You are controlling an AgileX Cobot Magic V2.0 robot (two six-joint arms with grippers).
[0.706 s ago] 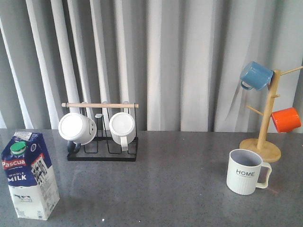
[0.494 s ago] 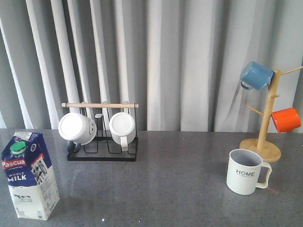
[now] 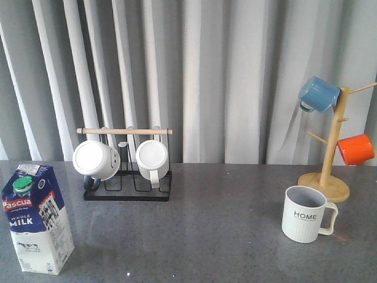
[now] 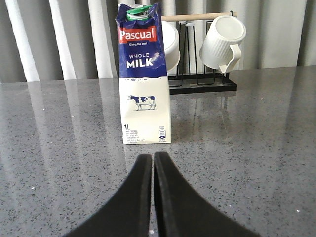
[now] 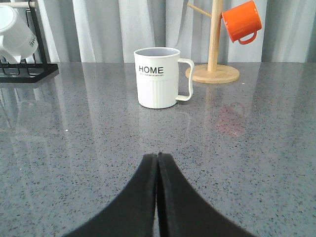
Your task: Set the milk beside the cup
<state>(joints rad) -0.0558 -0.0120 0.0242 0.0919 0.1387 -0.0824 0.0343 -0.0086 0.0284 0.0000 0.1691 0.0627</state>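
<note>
The milk [image 3: 36, 219], a tall blue-and-white carton with a green cap, stands upright at the table's front left; in the left wrist view the milk [image 4: 144, 79] is straight ahead of my left gripper [image 4: 152, 156], which is shut, holds nothing and stays a short way back from the carton. The cup [image 3: 306, 214], an off-white ribbed mug lettered "HOME", sits at the right, handle to the right. In the right wrist view the cup [image 5: 157, 78] is well ahead of my right gripper [image 5: 157, 155], shut and empty. Neither gripper shows in the front view.
A black wire rack [image 3: 126, 187] with a wooden bar holds two white mugs [image 3: 95, 160] behind the milk. A wooden mug tree [image 3: 327, 177] at the far right carries a blue mug [image 3: 318, 94] and an orange mug [image 3: 356, 149], just behind the cup. Curtains hang behind the table.
</note>
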